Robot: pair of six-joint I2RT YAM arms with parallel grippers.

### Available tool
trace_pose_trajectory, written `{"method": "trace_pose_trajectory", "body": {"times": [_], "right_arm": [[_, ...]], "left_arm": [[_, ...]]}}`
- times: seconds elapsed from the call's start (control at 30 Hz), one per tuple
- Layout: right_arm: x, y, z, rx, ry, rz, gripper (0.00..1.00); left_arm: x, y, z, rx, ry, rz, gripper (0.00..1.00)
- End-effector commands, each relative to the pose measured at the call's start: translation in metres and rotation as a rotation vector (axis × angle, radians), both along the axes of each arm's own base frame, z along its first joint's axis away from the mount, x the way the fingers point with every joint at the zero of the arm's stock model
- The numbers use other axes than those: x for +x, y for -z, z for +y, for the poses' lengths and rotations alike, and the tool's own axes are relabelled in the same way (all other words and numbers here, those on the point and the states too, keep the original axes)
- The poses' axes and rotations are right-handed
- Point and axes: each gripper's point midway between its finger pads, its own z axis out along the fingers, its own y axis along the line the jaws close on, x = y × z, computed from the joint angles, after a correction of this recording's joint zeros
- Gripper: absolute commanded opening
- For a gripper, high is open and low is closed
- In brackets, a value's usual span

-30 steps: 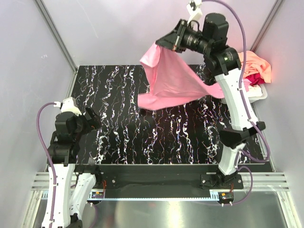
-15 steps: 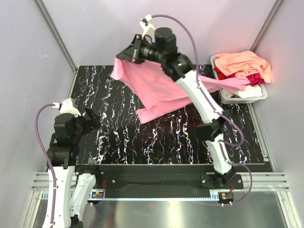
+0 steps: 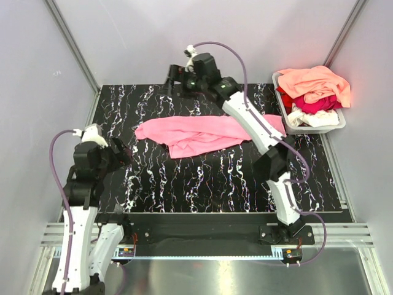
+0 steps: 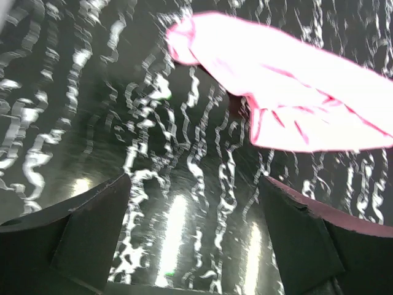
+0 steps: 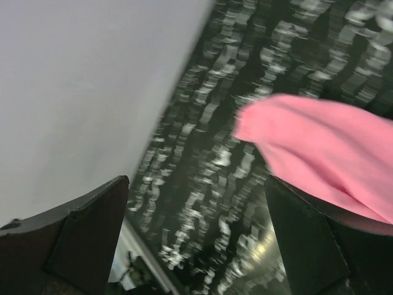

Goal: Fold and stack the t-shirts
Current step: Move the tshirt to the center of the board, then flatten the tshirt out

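Pink tee: lies bunched in a long crumpled strip on the tabletop, mid-to-far part. It runs from left-centre toward the tub at the far-right corner. Not flat, not folded.
Other tees: peach on top, crimson & white under it, all heaped in tub.
R gripper: by far edge, just past pink tee's far side. Fingers spread wide, nothing between them. Wrist view blurred.
L gripper: near left edge, apart from tee's left end. Fingers spread, empty, pointed at tee.
Step (my read): spread pink tee flat before any fold.
How to do it well: find two true corners (shoulders or hem), not a mid-cloth bunch. Can't tell which end is the collar. One gripper per corner, pinch a single layer if poss. Lift low, pull apart till taut, then drag toward near edge & lay down so sleeves fall flat. Keep it central, away from tub.
Risk: grabbing two layers gives a twisted tee. R arm lies across tee's right part & may snag it.
Progress: early, nothing folded, no stack yet.
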Motion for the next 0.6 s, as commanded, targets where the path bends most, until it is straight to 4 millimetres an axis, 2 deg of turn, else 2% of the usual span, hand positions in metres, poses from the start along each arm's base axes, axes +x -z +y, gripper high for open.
{"method": "trace_pose_trajectory", "body": {"times": [0.0, 0.03, 0.07, 0.1, 0.13, 0.17, 0.2, 0.23, 0.27, 0.3, 0.33, 0.37, 0.4, 0.43, 0.47, 0.5, 0.53, 0.57], "right_arm": [[0.013, -0.039, -0.108, -0.157, 0.226, -0.107, 1.0], [0.005, -0.059, -0.134, -0.143, 0.27, -0.125, 1.0], [0.006, -0.058, -0.15, -0.146, 0.311, -0.115, 1.0], [0.001, -0.047, -0.18, -0.153, 0.364, -0.07, 1.0], [-0.002, -0.045, -0.19, -0.146, 0.375, -0.07, 1.0], [-0.009, -0.012, -0.2, -0.188, 0.386, -0.01, 1.0], [-0.021, -0.024, -0.216, -0.173, 0.41, -0.036, 1.0], [-0.025, -0.019, -0.222, -0.181, 0.428, -0.039, 1.0], [-0.032, -0.013, -0.227, -0.188, 0.433, -0.032, 1.0], [-0.046, 0.004, -0.233, -0.205, 0.431, -0.002, 0.99], [-0.053, 0.01, -0.233, -0.202, 0.423, 0.01, 1.0], [-0.061, 0.034, -0.236, -0.222, 0.419, 0.059, 1.0], [-0.069, 0.034, -0.238, -0.216, 0.416, 0.06, 1.0], [-0.075, 0.04, -0.24, -0.222, 0.411, 0.075, 1.0], [-0.082, 0.057, -0.243, -0.243, 0.408, 0.109, 1.0], [-0.087, 0.058, -0.245, -0.242, 0.408, 0.108, 1.0], [-0.092, 0.063, -0.246, -0.25, 0.403, 0.123, 1.0], [-0.098, 0.074, -0.249, -0.267, 0.399, 0.142, 1.0]], "left_arm": [[0.015, 0.013, -0.027, -0.091, 0.074, 0.046, 0.91], [0.016, 0.016, -0.041, -0.1, 0.119, 0.049, 0.91], [0.022, 0.018, -0.051, -0.127, 0.121, 0.044, 0.91], [0.025, 0.027, -0.054, -0.112, 0.106, 0.055, 0.91], [0.026, 0.038, -0.075, -0.11, 0.165, 0.093, 0.9], [0.032, 0.04, -0.086, -0.126, 0.169, 0.087, 0.88], [0.035, 0.045, -0.097, -0.129, 0.191, 0.099, 0.87], [0.04, 0.056, -0.12, -0.121, 0.244, 0.13, 0.86], [0.044, 0.056, -0.131, -0.13, 0.257, 0.134, 0.84], [0.049, 0.058, -0.142, -0.132, 0.276, 0.141, 0.8], [0.056, 0.071, -0.156, -0.119, 0.297, 0.172, 0.78], [0.065, 0.068, -0.163, -0.118, 0.301, 0.167, 0.75], [0.071, 0.071, -0.169, -0.113, 0.305, 0.176, 0.7], [0.078, 0.086, -0.174, -0.096, 0.303, 0.215, 0.66], [0.088, 0.08, -0.18, -0.099, 0.305, 0.199, 0.63], [0.094, 0.083, -0.183, -0.09, 0.307, 0.206, 0.61], [0.099, 0.096, -0.186, -0.071, 0.303, 0.241, 0.6], [0.107, 0.092, -0.191, -0.073, 0.303, 0.232, 0.6]]}}
